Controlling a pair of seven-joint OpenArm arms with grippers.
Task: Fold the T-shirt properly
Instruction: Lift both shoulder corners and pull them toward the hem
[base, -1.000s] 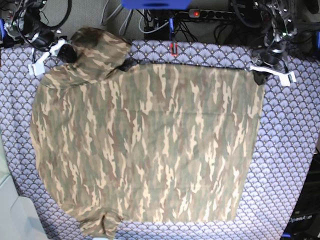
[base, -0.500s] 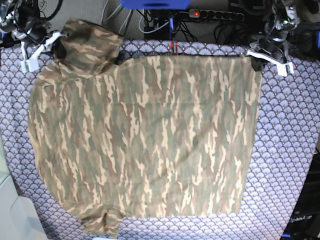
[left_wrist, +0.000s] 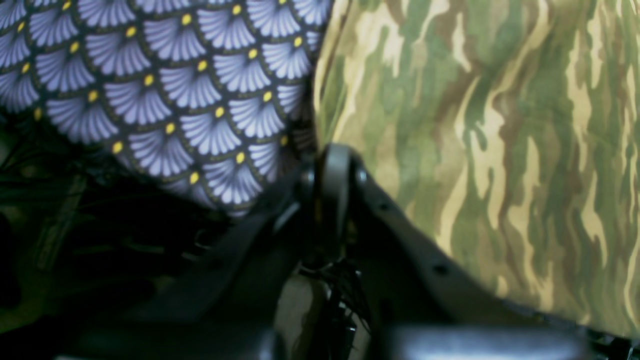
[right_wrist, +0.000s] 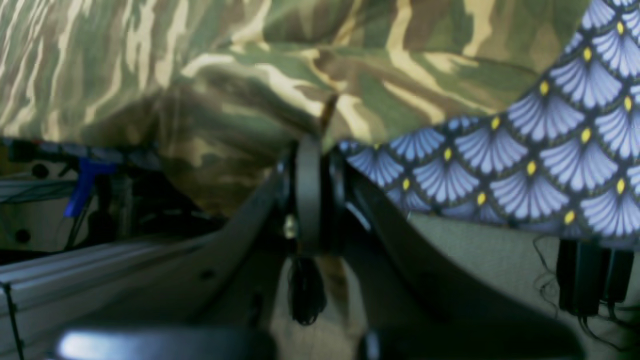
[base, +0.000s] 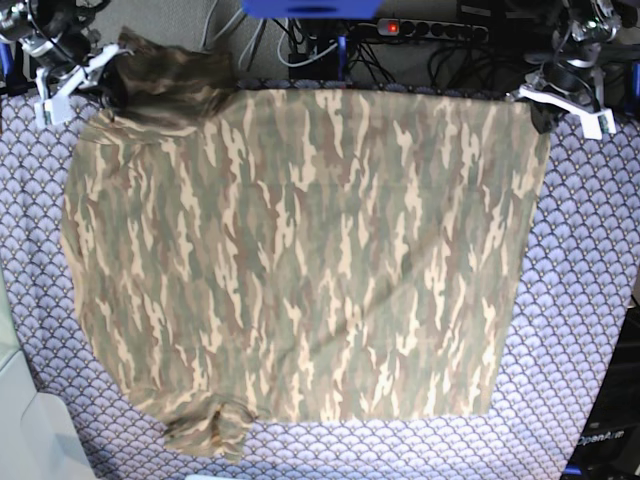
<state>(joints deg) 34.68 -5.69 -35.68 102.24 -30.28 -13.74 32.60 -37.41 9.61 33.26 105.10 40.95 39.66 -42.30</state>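
Since pulled farther back: T-shirt (base: 300, 250).

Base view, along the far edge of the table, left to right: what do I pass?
Right gripper pinching a bunched sleeve, the T-shirt stretched flat, left gripper on its other corner, then bare tablecloth.

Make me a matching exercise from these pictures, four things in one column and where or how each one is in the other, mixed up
1. T-shirt
2. Tablecloth
3. Left gripper
4. Power strip

A. Behind the table, red light on
B. Shut on the shirt's far corner, base view's right
C. Spread across the table, camouflage
D. Purple fan pattern, under the shirt

Pairs: 1-C, 2-D, 3-B, 4-A
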